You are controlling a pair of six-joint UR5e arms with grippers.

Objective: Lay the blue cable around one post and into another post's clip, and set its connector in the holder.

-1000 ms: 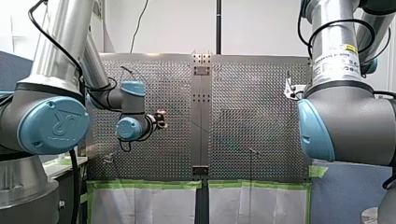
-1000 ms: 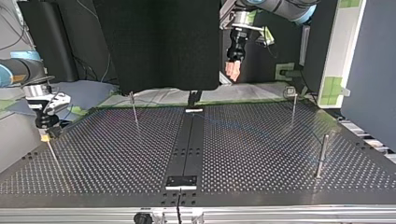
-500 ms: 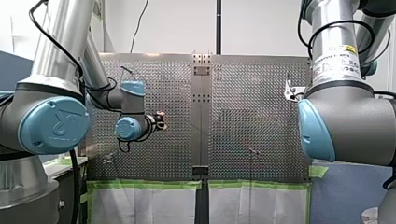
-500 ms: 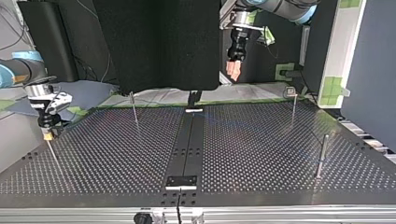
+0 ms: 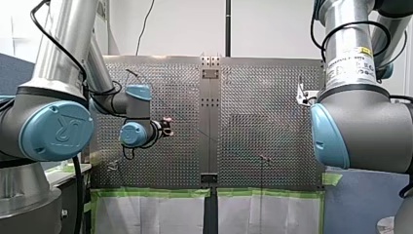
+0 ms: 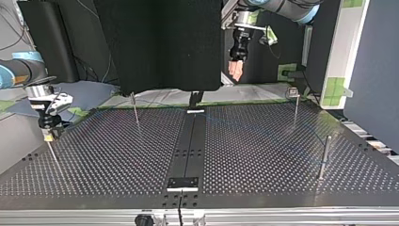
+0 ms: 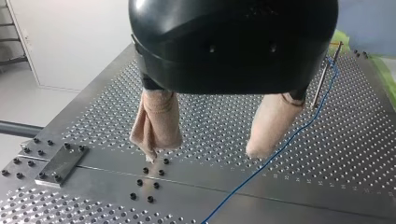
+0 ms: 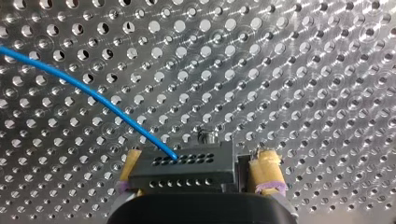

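In the right wrist view the blue cable curves across the perforated table and ends in a black connector. The connector stands between the yellow pads of my right gripper, which is open, with a gap showing beside one pad. In the top view that gripper hangs at the table's left edge over a thin post. My left gripper is open and holds nothing, its beige pads above the plate. The cable runs past one pad to a post. In the top view my left gripper hovers high at the back.
Thin posts stand at the top view's back left, back right and right. A dark rail runs down the table's middle to a small plate. A black panel hangs behind the table.
Both arms have barely shifted. My left gripper has edged slightly up and back in the top view; my right gripper stays over the thin post.
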